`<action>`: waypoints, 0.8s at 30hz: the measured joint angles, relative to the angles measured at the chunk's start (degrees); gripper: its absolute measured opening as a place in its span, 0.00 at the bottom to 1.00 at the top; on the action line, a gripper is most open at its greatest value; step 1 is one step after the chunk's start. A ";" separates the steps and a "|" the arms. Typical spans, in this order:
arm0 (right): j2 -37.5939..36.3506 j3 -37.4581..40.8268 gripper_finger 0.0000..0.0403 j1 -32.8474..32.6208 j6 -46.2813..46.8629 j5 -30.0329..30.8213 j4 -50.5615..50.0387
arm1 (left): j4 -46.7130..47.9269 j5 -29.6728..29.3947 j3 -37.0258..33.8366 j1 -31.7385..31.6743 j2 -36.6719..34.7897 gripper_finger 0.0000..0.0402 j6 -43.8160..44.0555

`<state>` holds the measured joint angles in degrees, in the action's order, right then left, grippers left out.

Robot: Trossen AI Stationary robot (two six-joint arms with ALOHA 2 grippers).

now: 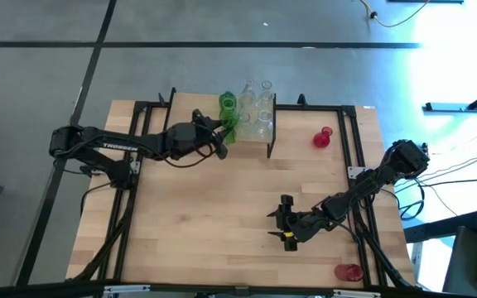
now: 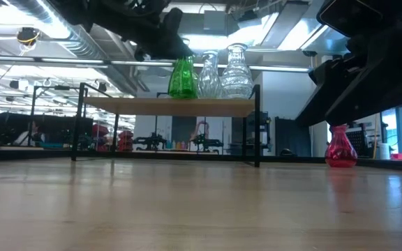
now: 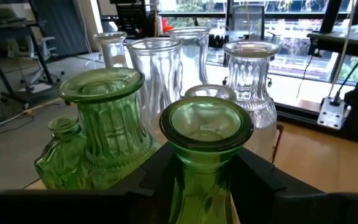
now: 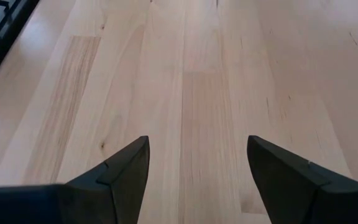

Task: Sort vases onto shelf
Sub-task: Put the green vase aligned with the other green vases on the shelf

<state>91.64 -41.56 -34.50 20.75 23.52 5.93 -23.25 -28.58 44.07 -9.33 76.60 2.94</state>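
The left gripper (image 3: 204, 186) pinched a green vase (image 3: 205, 134) at the crowded shelf (image 2: 166, 106); two red vases (image 1: 323, 137) remained on the table (image 1: 205, 232), right gripper (image 4: 197, 165) spread.

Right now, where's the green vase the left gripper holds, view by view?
High view: green vase near shelf's middle, at the left gripper.
Low view: leftmost on the shelf.
Left wrist view: centre foreground, between the fingers.
Right wrist view: not in it.
Shared landmark: clear vases beside it.

Two dark jointed arms (white lettering on the left arm (image 1: 114, 146)), black cables trailing.
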 joint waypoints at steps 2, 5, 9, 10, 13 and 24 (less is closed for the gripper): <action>0.00 0.00 0.63 0.00 0.00 0.01 0.02 | 0.06 0.06 0.00 -0.35 0.00 0.30 0.00; 0.00 0.00 0.63 0.00 0.00 0.01 0.00 | 0.19 0.01 0.00 -1.01 0.00 0.30 -0.02; 0.00 0.00 0.63 0.00 0.00 0.01 0.02 | 0.16 0.00 0.00 -1.72 0.00 0.30 -0.02; 0.00 0.00 0.63 0.00 0.00 0.02 0.01 | 0.16 0.00 0.00 -1.86 0.00 0.30 -0.02; 0.00 0.00 0.63 0.00 0.00 0.03 0.02 | 0.15 0.72 0.00 -1.94 0.00 0.30 -0.04; 0.00 0.00 0.63 0.00 0.00 0.05 0.02 | 0.02 2.49 0.00 -1.95 0.00 0.30 -0.07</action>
<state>91.64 -41.56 -34.50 20.75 23.57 5.96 -23.22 -26.08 44.07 -11.27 76.60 2.87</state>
